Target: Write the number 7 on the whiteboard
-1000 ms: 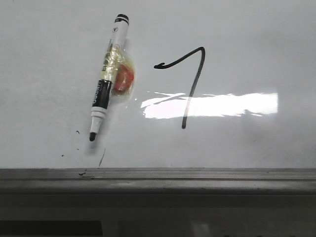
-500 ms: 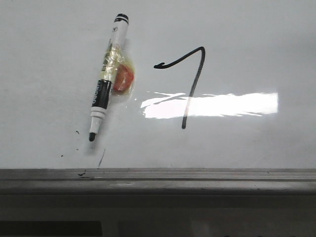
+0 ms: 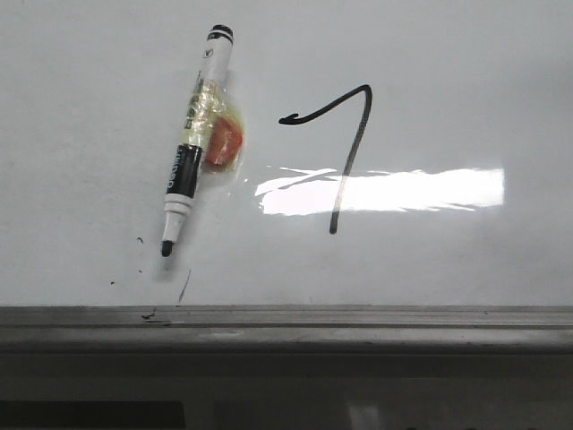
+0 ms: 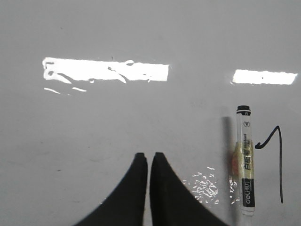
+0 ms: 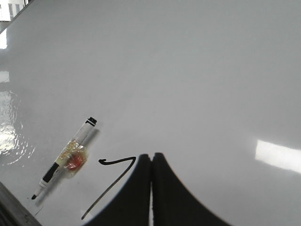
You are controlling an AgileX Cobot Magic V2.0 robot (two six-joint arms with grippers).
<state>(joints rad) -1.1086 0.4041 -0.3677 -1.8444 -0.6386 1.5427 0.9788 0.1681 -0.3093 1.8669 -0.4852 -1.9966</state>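
the number 7 (image 3: 345,148) stands complete on the whiteboard (image 3: 466,72): a thin black stroke with a hooked, slanting top bar and a long, nearly upright stem that crosses a bright band of reflected light. the marker (image 3: 192,143) lies flat on the board just to the left of the figure, uncapped, its dark tip pointing toward the grey metal ledge (image 3: 286,324); neither gripper touches it.

the left gripper (image 4: 149,157) hangs over bare board with its two black fingers pressed together and nothing between them; the right gripper (image 5: 151,157) is likewise closed on nothing, above the board near the stem of the figure. by my reading the writing is done and what remains is to leave the work clean: any further motion should keep the fingers well off the surface, since fresh ink on a glossy board smears at a touch, and should not nudge the loose marker, whose round barrel could roll onto the stroke.

materials: the board is smooth, pale grey-white and highly reflective. the marker has a white barrel with black bands, and a wad of yellowish clear tape with a red-orange lump (image 3: 224,141) wrapped at mid-length. a few small black specks and a short scratch sit near the ledge.
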